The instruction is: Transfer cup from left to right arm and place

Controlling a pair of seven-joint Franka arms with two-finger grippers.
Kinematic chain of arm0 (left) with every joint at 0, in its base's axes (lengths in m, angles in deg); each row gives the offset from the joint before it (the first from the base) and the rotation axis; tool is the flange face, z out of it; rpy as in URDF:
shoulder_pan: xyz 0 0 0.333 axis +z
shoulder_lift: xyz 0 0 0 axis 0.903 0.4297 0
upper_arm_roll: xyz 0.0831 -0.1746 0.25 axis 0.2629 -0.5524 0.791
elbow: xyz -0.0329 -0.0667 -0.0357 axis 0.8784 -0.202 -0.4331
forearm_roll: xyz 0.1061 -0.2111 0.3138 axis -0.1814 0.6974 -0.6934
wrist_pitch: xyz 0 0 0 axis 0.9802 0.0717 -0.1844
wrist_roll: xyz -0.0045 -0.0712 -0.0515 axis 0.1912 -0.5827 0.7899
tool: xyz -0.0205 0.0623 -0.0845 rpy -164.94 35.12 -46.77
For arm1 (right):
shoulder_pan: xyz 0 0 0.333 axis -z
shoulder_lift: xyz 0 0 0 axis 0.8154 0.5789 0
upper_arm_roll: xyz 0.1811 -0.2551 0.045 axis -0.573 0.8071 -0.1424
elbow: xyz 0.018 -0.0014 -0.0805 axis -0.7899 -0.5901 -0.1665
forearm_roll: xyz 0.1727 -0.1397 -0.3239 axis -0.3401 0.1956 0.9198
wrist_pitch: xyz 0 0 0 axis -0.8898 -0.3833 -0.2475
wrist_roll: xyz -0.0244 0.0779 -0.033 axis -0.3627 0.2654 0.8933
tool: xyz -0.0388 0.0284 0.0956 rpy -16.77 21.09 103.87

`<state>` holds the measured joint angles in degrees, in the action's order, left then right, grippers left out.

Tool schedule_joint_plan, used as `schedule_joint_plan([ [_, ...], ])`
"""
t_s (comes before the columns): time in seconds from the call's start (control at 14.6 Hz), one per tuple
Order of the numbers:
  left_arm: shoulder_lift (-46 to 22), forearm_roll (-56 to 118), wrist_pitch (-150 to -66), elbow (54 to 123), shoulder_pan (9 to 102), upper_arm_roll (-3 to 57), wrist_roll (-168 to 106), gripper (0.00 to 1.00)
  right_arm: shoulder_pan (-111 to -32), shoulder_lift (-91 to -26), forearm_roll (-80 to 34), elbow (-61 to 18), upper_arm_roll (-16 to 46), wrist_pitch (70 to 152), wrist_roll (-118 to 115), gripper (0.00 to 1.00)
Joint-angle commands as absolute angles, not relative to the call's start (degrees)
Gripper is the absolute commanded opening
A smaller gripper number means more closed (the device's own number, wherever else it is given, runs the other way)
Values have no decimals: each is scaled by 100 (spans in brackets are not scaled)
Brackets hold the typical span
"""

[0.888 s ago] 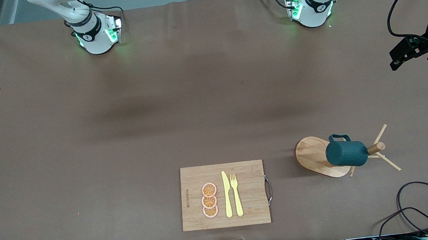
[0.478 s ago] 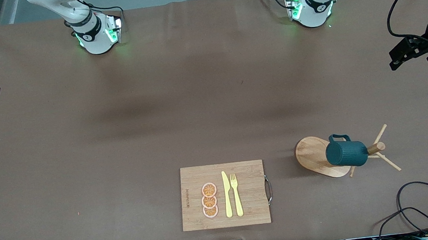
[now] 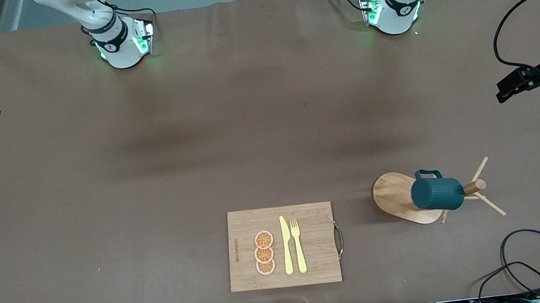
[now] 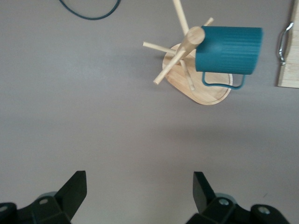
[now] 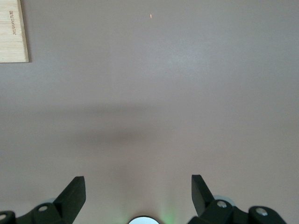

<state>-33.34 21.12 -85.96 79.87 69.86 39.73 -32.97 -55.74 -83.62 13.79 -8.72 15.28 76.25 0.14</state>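
your cup (image 3: pixel 436 194) hangs on the wooden rack (image 3: pixel 473 187), near the front camera. both hands, left hand (image 4: pixel 140 196) and right hand (image 5: pixel 138 196), are spread, empty. pull sideways and the rack tips.

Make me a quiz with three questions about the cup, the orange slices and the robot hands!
1. Where is the cup?
A. on the cutting board
B. hung on the wooden mug rack
C. in a gripper

2. How many orange slices lie on the cutting board?
A. two
B. three
C. five

3. How is the left gripper?
A. open, holding nothing
B. shut on the cup
C. shut on the fork

Answers: 1 B, the cup sits on a rack peg. 2 B, three slices lie in a row. 3 A, its fingers stand wide apart over bare table.
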Motion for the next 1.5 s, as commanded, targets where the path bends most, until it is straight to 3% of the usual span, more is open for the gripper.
schedule_joint_plan([
  [0.0, -2887, 2255, -8569, 7440, 7026, 3961, -2342, 100, -5507, -8472, 1302, -991, 1487, 7657, -56, 100],
  [0.27, -1911, 2264, -8595, 6366, 6895, 3891, -30, 100, -5507, -8472, 1302, -991, 1487, 7674, -56, 100],
  [0.89, -978, 2818, -10123, 6320, 6833, 3391, 3700, 100, -5498, -8480, 1302, -991, 1487, 7674, -56, 100],
  [1.44, -336, 3459, -10318, 6259, 6886, 3346, 4555, 100, -5498, -8480, 1302, -991, 1496, 7666, -56, 100],
])
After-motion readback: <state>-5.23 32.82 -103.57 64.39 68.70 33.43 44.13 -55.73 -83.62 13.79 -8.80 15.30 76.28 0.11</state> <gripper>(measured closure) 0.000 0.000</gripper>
